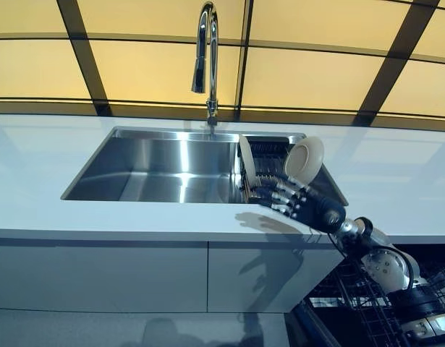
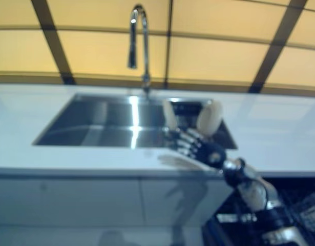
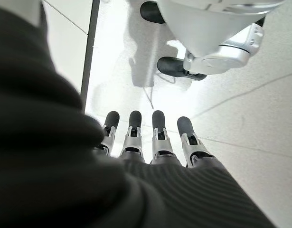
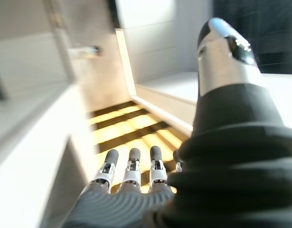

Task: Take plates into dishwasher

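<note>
Dishwasher rack (image 1: 367, 296): showing as dark wire at the lower right, nearest the robot and below the table edge, with the right arm passing above it.
Left hand (image 3: 146, 137): hanging down toward the floor with fingers straight and relaxed, holding nothing; it is showing only in its own wrist view.
Right hand (image 1: 291, 201): reaching over the front edge of the white table (image 1: 34, 166) at the right end of the sink (image 1: 164, 170), fingers extended and loose, gripping nothing.
Plates relative to hand: two pale plates are standing on edge in a dark rack inside the sink; the near plate (image 1: 246, 160) is sitting just past the fingertips and a little to their left, the round plate (image 1: 304, 159) is leaning just beyond and above the hand. Whether any fingertip is touching a plate cannot be told.
Handling judgement: the plates are looking stiff, smooth and breakable, likely slippery if wet, moderately heavy for one hand.
Where to hold: pinching the upper rim, thumb on one face and fingers on the other, is looking safest, then lifting straight up out of the rack slots.
Faucet (image 1: 206, 58): standing behind the sink, well clear of the hand.
</note>
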You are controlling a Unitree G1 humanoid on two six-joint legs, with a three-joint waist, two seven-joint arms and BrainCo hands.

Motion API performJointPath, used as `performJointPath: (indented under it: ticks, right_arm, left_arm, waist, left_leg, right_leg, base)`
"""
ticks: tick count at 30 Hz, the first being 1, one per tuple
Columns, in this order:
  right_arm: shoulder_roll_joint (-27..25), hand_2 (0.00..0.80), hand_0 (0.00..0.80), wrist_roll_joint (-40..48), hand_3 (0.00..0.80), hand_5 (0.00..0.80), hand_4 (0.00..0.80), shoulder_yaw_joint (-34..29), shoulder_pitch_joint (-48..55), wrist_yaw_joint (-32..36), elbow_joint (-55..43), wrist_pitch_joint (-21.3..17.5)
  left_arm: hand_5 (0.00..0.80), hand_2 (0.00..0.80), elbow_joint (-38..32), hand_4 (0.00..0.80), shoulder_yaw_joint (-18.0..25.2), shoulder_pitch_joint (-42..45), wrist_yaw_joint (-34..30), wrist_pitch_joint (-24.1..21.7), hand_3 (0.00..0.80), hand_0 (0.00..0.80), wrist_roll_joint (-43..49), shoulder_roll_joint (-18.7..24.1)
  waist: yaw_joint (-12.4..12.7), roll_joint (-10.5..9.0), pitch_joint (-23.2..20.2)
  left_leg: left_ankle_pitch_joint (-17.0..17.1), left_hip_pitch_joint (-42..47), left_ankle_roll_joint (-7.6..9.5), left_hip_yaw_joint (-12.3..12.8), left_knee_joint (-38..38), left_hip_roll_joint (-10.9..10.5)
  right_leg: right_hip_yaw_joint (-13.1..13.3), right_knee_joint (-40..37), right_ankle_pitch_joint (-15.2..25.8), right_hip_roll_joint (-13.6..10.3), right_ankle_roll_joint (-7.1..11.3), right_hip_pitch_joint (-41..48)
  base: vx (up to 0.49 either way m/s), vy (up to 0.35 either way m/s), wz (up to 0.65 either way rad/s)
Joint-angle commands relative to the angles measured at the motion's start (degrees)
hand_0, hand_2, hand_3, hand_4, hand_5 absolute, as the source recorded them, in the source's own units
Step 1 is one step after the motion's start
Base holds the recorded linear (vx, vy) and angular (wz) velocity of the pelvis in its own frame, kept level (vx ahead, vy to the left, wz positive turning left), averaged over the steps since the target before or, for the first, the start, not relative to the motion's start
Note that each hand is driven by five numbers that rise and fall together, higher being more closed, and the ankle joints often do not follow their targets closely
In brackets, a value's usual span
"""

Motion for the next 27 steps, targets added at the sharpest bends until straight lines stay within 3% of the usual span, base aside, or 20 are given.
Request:
performJointPath:
  ticks: [1, 5, 9, 11, 12, 14, 15, 16, 17, 18, 19, 21, 22, 24, 27]
  right_arm:
    - [2.07, 0.000, 0.000, 10.14, 0.000, 0.000, 0.000, -5.52, -6.42, -6.77, 4.33, -5.57]
    - [-0.13, 0.000, 0.000, 9.37, 0.000, 0.000, 0.000, -8.64, -9.11, -15.20, 10.53, -8.73]
    - [-5.57, 0.000, 0.000, 4.44, 0.000, 0.000, 0.000, -11.33, -11.81, -28.67, 18.31, -14.10]
    - [-8.58, 0.000, 0.000, 1.92, 0.000, 0.000, 0.000, -13.33, -14.24, -39.03, 22.66, -16.28]
    - [-10.09, 0.000, 0.000, -0.68, 0.000, 0.000, 0.000, -13.34, -15.97, -42.39, 25.21, -18.18]
    - [-13.13, 0.000, 0.000, -4.06, 0.000, 0.000, 0.000, -11.58, -19.29, -50.16, 28.75, -20.11]
    - [-14.14, 0.000, 0.000, -8.35, 0.000, 0.000, 0.000, -10.41, -20.26, -54.80, 29.38, -22.48]
    - [-15.34, 0.000, 0.000, -11.34, 0.000, 0.000, 0.000, -9.36, -21.32, -60.21, 29.79, -24.47]
    - [-15.56, 0.000, 0.000, -12.67, 0.000, 0.000, 0.000, -9.03, -21.81, -62.31, 29.86, -25.09]
    - [-16.19, 0.000, 0.000, -14.64, 0.000, 0.000, 0.000, -8.50, -23.32, -66.98, 30.93, -26.91]
    - [-16.63, 0.000, 0.000, -15.44, 0.000, 0.000, 0.000, -7.32, -25.46, -69.19, 32.63, -27.68]
    - [-17.02, 0.000, 0.000, -17.06, 0.000, 0.000, 0.000, -6.35, -27.12, -70.80, 33.45, -28.26]
    - [-17.69, 0.000, 0.000, -18.00, 0.000, 0.000, 0.000, -4.69, -27.92, -69.64, 33.52, -25.82]
    - [-19.55, 0.000, 0.000, -18.34, 0.000, 0.000, 0.000, -3.55, -28.21, -68.41, 35.95, -23.36]
    - [-21.49, 0.000, 0.000, -17.12, 0.000, 0.000, 0.000, -3.66, -28.26, -64.01, 40.53, -18.85]
  left_arm:
    - [0.000, 0.000, 4.95, 0.000, -1.96, -1.18, -0.63, -1.66, 0.000, 0.000, 2.20, -0.55]
    - [0.000, 0.000, 5.62, 0.000, -2.40, -1.18, -0.51, -1.93, 0.000, 0.000, 2.64, -0.94]
    - [0.000, 0.000, 4.66, 0.000, -3.27, -1.10, 0.36, -1.48, 0.000, 0.000, 1.57, -0.92]
    - [0.000, 0.000, 3.76, 0.000, -3.03, -1.21, 1.06, -0.35, 0.000, 0.000, 0.00, -0.77]
    - [0.000, 0.000, 3.56, 0.000, -2.68, -1.21, 1.45, 0.15, 0.000, 0.000, -0.58, -0.73]
    - [0.000, 0.000, 3.19, 0.000, -1.76, -1.04, 1.63, 0.50, 0.000, 0.000, -1.58, -0.85]
    - [0.000, 0.000, 3.01, 0.000, -1.39, -0.94, 1.45, 0.28, 0.000, 0.000, -1.44, -1.10]
    - [0.000, 0.000, 2.81, 0.000, -1.24, -1.08, 1.55, 0.19, 0.000, 0.000, -1.10, -1.36]
    - [0.000, 0.000, 2.74, 0.000, -1.28, -1.16, 1.59, 0.15, 0.000, 0.000, -1.05, -1.46]
    - [0.000, 0.000, 2.69, 0.000, -1.76, -1.44, 1.54, 0.23, 0.000, 0.000, -0.68, -1.38]
    - [0.000, 0.000, 2.62, 0.000, -2.19, -1.36, 1.23, 0.09, 0.000, 0.000, 0.15, -1.06]
    - [0.000, 0.000, 2.48, 0.000, -2.44, -1.71, 0.89, 0.24, 0.000, 0.000, 2.15, -0.74]
    - [0.000, 0.000, 1.60, 0.000, -3.57, -2.79, 1.33, 0.92, 0.000, 0.000, 0.88, -0.10]
    - [0.000, 0.000, 0.44, 0.000, -4.20, -4.90, 1.82, 2.31, 0.000, 0.000, -0.89, 0.45]
    - [0.000, 0.000, 0.07, 0.000, -5.15, -6.88, 3.02, 2.00, 0.000, 0.000, -2.79, 0.84]
  waist:
    - [1.61, -0.23, -3.16]
    - [1.91, -0.12, -3.44]
    - [1.91, 0.02, -3.28]
    - [1.95, -0.23, -3.06]
    - [2.02, -0.71, -2.90]
    - [2.47, -1.84, -1.50]
    - [3.20, -2.10, 0.33]
    - [3.69, -1.75, 2.02]
    - [3.63, -1.50, 2.37]
    - [3.86, -1.10, 3.14]
    - [4.02, -1.09, 3.45]
    - [4.33, -0.94, 3.97]
    - [4.29, -0.97, 3.04]
    - [3.94, -0.72, 1.37]
    - [3.93, -0.87, 0.26]
  left_leg:
    - [-2.30, -2.09, 3.12, 3.29, 0.81, -1.28]
    - [-2.40, -1.81, 2.99, 3.30, 0.69, -1.30]
    - [-2.16, -1.28, 2.81, 3.40, 0.16, -1.16]
    - [-2.71, -1.10, 2.69, 3.44, 1.23, -1.01]
    - [-3.98, -1.64, 2.39, 4.05, 4.03, -0.82]
    - [-5.37, -6.02, 1.31, 6.42, 16.84, -0.25]
    - [-1.96, -11.42, 0.22, 6.80, 28.22, -0.18]
    - [1.72, -17.00, -0.73, 5.89, 34.45, -0.05]
    - [2.33, -18.86, -0.98, 5.48, 35.75, 0.00]
    - [3.98, -19.99, -2.32, 5.97, 28.71, -0.45]
    - [3.82, -17.88, -1.92, 6.39, 19.81, -0.47]
    - [4.02, -17.96, -1.74, 5.35, 17.47, -2.43]
    - [2.11, -15.65, -0.50, 4.10, 13.97, -3.15]
    - [1.97, -10.95, 1.02, 3.15, 6.85, -3.41]
    - [2.24, -8.71, 1.86, 2.67, 3.41, -3.34]
  right_leg:
    - [2.51, 2.64, -7.31, -1.89, 3.95, 3.40]
    - [2.25, 2.45, -7.41, -1.92, 3.87, 3.89]
    - [1.54, 3.25, -8.03, -1.82, 3.66, 4.23]
    - [1.67, 3.43, -8.46, -1.64, 3.13, 4.72]
    - [2.08, 3.42, -8.72, -1.67, 2.71, 4.88]
    - [2.31, 3.61, -8.77, -2.06, 1.48, 5.20]
    - [1.73, 3.96, -8.51, -1.81, 0.48, 5.51]
    - [1.04, 4.68, -8.10, -0.97, -0.53, 5.44]
    - [0.81, 5.22, -8.13, -0.60, -0.78, 5.11]
    - [-0.10, 6.09, -8.24, -0.41, -0.34, 5.24]
    - [-0.70, 6.83, -8.54, -0.85, 0.27, 5.40]
    - [-0.58, 7.19, -8.92, -1.23, 0.67, 6.28]
    - [-0.29, 6.84, -8.94, -1.61, 1.16, 6.31]
    - [-0.20, 6.39, -8.84, -1.81, 2.08, 5.71]
    - [-0.60, 6.08, -8.72, -1.96, 2.51, 4.34]
  base:
    - [0.056, 0.006, 0.00]
    - [0.047, 0.002, 0.00]
    - [0.065, -0.029, 0.00]
    - [0.084, -0.081, -0.01]
    - [0.080, -0.098, -0.02]
    - [0.007, -0.094, -0.09]
    - [-0.119, -0.074, -0.13]
    - [-0.133, -0.049, -0.16]
    - [-0.095, 0.055, -0.10]
    - [0.002, 0.137, -0.08]
    - [0.050, 0.189, -0.04]
    - [0.120, 0.169, -0.18]
    - [0.216, 0.184, -0.21]
    - [0.252, 0.159, -0.17]
    - [0.150, 0.063, 0.00]
